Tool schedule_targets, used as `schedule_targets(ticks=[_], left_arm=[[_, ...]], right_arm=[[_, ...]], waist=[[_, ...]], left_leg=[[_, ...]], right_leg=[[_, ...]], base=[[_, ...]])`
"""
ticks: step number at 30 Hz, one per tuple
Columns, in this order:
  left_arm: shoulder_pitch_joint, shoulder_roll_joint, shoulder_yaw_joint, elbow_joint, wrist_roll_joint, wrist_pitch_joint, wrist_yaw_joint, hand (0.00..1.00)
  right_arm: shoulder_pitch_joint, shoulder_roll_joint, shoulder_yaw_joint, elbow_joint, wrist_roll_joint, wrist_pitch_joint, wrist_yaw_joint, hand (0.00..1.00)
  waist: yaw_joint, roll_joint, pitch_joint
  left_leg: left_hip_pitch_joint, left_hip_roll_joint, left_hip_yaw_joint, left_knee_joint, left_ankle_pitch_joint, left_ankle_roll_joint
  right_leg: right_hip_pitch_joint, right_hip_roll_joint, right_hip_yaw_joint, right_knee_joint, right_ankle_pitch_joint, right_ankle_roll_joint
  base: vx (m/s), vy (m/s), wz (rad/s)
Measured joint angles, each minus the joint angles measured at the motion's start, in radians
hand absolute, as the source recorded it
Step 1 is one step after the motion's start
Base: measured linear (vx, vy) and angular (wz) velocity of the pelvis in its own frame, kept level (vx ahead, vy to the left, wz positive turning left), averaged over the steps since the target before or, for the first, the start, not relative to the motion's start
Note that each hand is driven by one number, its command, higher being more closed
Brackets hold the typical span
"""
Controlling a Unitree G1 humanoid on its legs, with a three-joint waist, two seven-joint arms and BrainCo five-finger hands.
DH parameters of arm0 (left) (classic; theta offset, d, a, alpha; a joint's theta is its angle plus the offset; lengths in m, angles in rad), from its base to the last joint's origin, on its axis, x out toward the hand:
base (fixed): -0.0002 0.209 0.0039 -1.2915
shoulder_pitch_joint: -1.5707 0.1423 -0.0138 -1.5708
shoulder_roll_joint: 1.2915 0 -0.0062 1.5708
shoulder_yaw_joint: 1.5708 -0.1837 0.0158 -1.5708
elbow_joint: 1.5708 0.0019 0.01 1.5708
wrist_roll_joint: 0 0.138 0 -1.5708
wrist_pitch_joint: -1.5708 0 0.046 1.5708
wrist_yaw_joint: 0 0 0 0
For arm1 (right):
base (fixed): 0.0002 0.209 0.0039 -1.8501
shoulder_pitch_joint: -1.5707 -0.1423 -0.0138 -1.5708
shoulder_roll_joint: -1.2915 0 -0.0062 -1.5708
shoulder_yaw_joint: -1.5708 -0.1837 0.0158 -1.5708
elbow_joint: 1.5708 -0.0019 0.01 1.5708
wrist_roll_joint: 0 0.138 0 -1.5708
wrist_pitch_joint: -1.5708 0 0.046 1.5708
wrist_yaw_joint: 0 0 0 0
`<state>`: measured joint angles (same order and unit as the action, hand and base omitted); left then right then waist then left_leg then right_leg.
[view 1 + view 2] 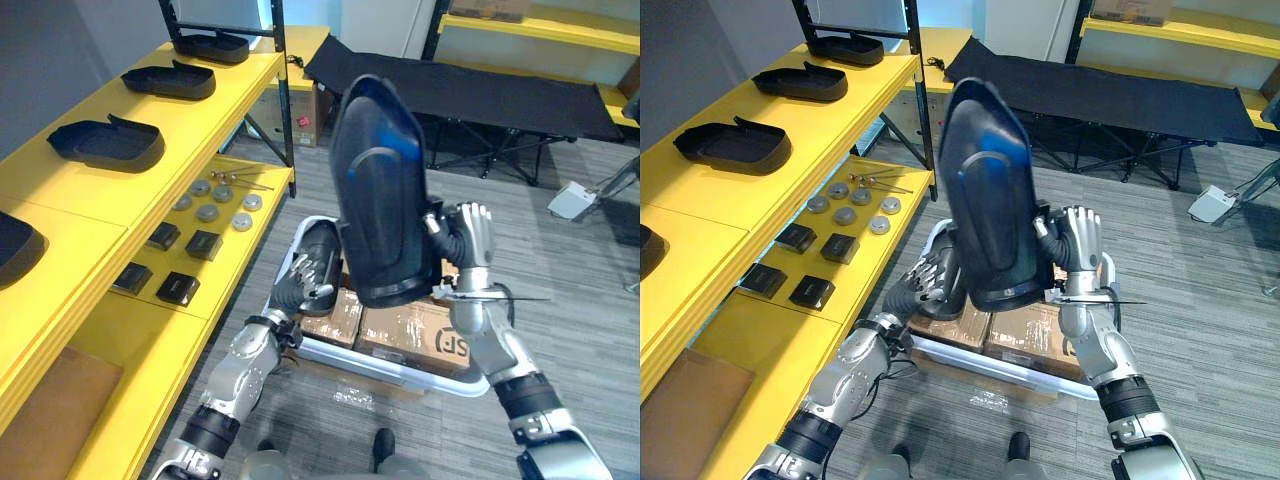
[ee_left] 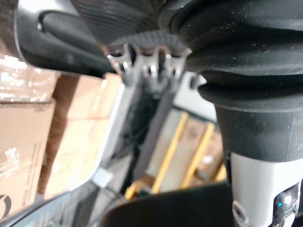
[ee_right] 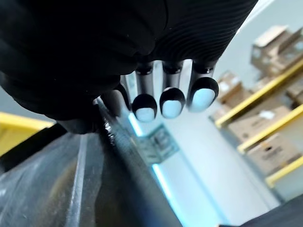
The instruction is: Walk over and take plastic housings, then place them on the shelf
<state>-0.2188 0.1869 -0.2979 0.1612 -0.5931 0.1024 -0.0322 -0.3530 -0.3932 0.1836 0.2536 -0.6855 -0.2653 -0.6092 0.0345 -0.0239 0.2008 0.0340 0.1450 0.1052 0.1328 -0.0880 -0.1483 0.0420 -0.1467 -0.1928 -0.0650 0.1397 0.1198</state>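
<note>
I hold a large black plastic housing (image 1: 380, 190) upright in my right hand, above a white bin (image 1: 400, 370). My right hand (image 1: 472, 240) grips the housing's right side; in the right wrist view the fingertips (image 3: 171, 101) stand straight beside the housing's edge (image 3: 57, 179). My left hand (image 1: 305, 280) holds its spread fingers near the housing's lower left side. Another black housing (image 1: 320, 248) lies in the bin behind the left hand. Several black housings (image 1: 108, 143) lie along the top of the yellow shelf (image 1: 130, 205) on the left.
The shelf's lower level (image 1: 225, 265) carries small black blocks (image 1: 178, 288) and grey discs (image 1: 208, 212). Cardboard boxes (image 1: 410, 335) fill the bin. A black folding cot (image 1: 480, 95) stands behind, and more yellow racking (image 1: 540, 25) at the far right.
</note>
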Motion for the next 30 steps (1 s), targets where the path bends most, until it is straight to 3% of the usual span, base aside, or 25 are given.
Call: schedule_targets(ticks=[14, 19, 20, 25, 30], left_arm=[[-0.051, 0.002, -0.032, -0.001, -0.038, -0.001, 0.026, 0.00], [-0.052, 0.002, -0.051, -0.040, -0.039, -0.012, 0.033, 0.00], [-0.058, 0.002, -0.063, -0.064, -0.038, -0.016, 0.043, 1.00], [-0.060, -0.001, -0.077, -0.106, -0.036, -0.034, 0.118, 1.00], [-0.059, -0.006, -0.067, -0.103, -0.033, -0.035, 0.235, 1.00]], right_arm=[[-0.005, 0.040, 0.086, 0.023, -0.035, 0.000, 0.024, 1.00], [-0.006, 0.047, 0.108, 0.095, -0.035, 0.030, 0.024, 1.00], [-0.007, 0.052, 0.126, 0.107, -0.035, 0.030, 0.023, 1.00], [-0.008, 0.071, 0.153, 0.135, -0.031, 0.037, 0.017, 1.00], [-0.019, 0.086, 0.186, 0.133, 0.007, 0.034, -0.015, 1.00]], waist=[[-0.002, -0.011, -0.014], [-0.002, -0.018, -0.033], [-0.001, -0.018, -0.034], [0.002, -0.018, -0.036], [0.003, -0.022, -0.039]], left_leg=[[-0.004, -0.017, -0.016, -0.001, 0.001, 0.001], [-0.017, -0.018, -0.032, 0.001, 0.001, 0.002], [-0.017, -0.019, -0.036, 0.000, 0.001, 0.002], [-0.017, -0.019, -0.039, 0.001, 0.002, 0.003], [-0.017, -0.018, -0.041, 0.001, 0.004, 0.003]], right_leg=[[0.013, -0.014, -0.015, -0.013, 0.006, 0.008], [0.010, -0.015, -0.029, -0.014, 0.006, 0.007], [0.013, -0.014, -0.032, -0.014, 0.006, 0.007], [0.015, -0.014, -0.035, -0.014, 0.006, 0.007], [0.016, -0.013, -0.037, -0.015, 0.007, 0.005]], base=[[-0.01, 0.012, 0.03], [0.00, 0.009, 0.08], [0.00, 0.006, 0.07], [0.00, 0.002, 0.01], [0.00, 0.000, 0.00]])
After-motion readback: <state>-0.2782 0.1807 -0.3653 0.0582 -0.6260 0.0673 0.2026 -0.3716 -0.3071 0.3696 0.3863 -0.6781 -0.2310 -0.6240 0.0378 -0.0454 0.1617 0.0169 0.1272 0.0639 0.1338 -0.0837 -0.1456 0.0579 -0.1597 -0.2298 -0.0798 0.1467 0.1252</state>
